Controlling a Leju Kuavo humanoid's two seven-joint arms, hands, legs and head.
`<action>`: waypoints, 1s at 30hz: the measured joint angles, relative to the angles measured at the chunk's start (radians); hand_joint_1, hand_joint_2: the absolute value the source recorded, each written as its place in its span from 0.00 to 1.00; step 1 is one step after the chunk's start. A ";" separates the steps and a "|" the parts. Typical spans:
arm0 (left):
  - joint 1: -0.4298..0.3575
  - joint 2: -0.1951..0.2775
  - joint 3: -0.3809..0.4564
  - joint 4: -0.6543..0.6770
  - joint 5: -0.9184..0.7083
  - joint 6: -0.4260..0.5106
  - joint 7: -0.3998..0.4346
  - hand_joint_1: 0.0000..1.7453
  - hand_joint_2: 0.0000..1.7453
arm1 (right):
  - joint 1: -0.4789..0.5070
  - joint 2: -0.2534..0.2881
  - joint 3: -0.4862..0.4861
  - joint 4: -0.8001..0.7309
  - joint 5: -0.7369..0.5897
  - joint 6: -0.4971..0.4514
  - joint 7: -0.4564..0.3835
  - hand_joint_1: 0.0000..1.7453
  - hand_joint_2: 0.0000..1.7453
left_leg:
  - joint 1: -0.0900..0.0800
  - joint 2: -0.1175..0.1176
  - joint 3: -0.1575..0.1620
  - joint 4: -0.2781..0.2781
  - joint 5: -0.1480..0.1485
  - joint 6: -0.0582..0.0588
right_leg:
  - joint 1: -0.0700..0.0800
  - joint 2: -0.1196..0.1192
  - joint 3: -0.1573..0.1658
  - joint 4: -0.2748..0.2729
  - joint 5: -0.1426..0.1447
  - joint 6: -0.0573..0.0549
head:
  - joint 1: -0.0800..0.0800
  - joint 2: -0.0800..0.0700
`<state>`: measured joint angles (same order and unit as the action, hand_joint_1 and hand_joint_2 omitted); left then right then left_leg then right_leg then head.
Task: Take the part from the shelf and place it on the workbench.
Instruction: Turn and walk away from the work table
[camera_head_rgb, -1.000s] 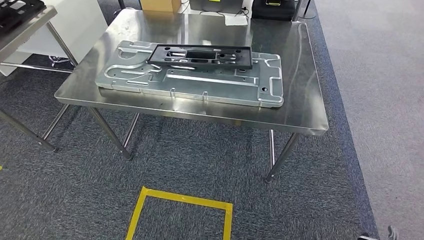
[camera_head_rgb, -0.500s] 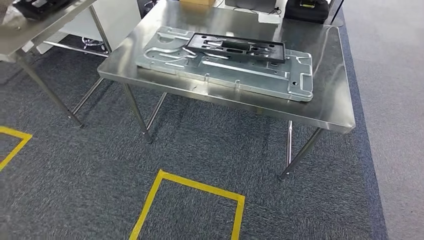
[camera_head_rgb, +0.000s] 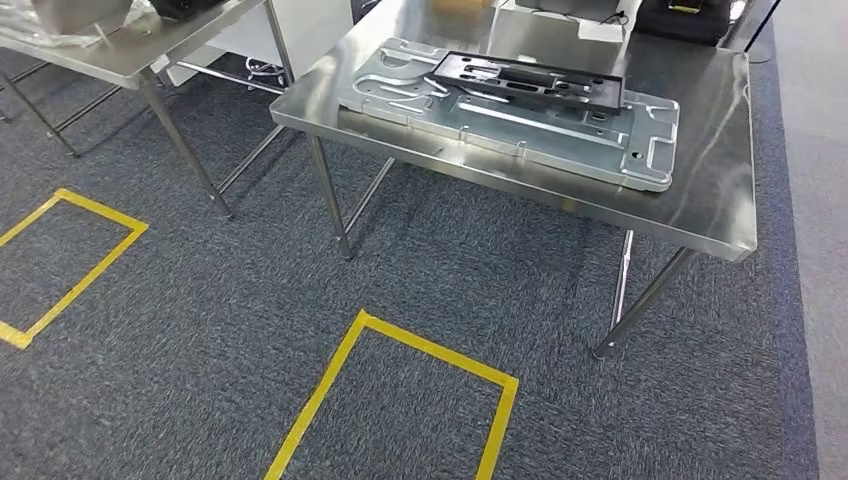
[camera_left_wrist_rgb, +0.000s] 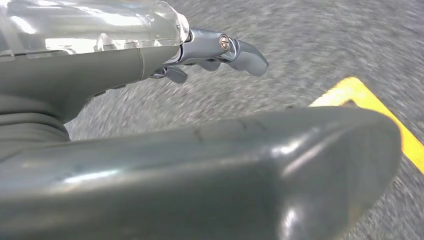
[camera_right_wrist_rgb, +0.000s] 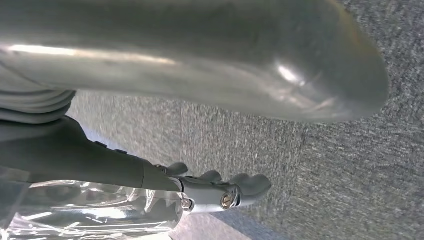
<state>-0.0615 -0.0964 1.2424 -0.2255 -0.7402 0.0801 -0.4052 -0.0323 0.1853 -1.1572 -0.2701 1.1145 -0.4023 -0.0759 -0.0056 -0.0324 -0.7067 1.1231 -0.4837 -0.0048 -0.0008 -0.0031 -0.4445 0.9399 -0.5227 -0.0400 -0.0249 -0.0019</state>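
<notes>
Down at my sides, my left hand (camera_left_wrist_rgb: 215, 52) and my right hand (camera_right_wrist_rgb: 220, 192) hang over grey carpet (camera_head_rgb: 200, 380), fingers loosely apart and holding nothing. Ahead and to my right stands the steel bench (camera_head_rgb: 715, 190), and on it a long silver plate (camera_head_rgb: 520, 125) with raised ribs and cut-outs; lying flat on that plate is a black part (camera_head_rgb: 535, 82), a slim rectangular frame full of slots. I take this for the kind of part the task means, already resting on the bench, though I cannot tell where the shelf is. By its look I judge the part light and stiff, moulded rather than metal, smooth enough to slide. Being long and thin, it would best be gripped at its two short ends or along the long edges, kept level so it does not twist.
</notes>
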 joint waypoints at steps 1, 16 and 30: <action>0.000 -0.001 0.000 0.000 -0.001 0.001 0.001 0.00 0.00 | 0.002 0.000 0.001 0.002 0.002 0.002 -0.004 0.00 0.00 | 0.006 0.014 -0.014 0.066 -0.040 -0.007 | 0.000 -0.015 -0.011 0.002 0.007 0.001 | -0.001 0.000; 0.002 -0.009 -0.001 0.000 -0.016 0.035 0.026 0.00 0.00 | -0.001 0.006 0.012 0.021 0.023 0.021 0.005 0.00 0.00 | 0.010 0.045 0.186 -0.145 0.005 0.041 | -0.011 -0.011 -0.166 0.256 -0.104 0.066 | 0.005 0.000; 0.004 -0.009 -0.007 0.000 -0.041 0.036 0.027 0.00 0.00 | 0.006 0.013 0.017 0.032 0.030 0.041 0.019 0.00 0.00 | 0.009 -0.012 0.093 -0.022 -0.034 -0.004 | -0.016 0.018 -0.057 0.046 0.014 0.018 | -0.001 0.000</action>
<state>-0.0577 -0.1050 1.2350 -0.2255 -0.7808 0.1165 -0.3779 -0.0259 0.1981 -1.1398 -0.2377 1.1447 -0.3613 -0.0566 0.0035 -0.0445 -0.6134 1.1015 -0.5174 -0.0084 -0.0164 0.0149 -0.5018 0.9856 -0.5092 -0.0215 -0.0260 -0.0019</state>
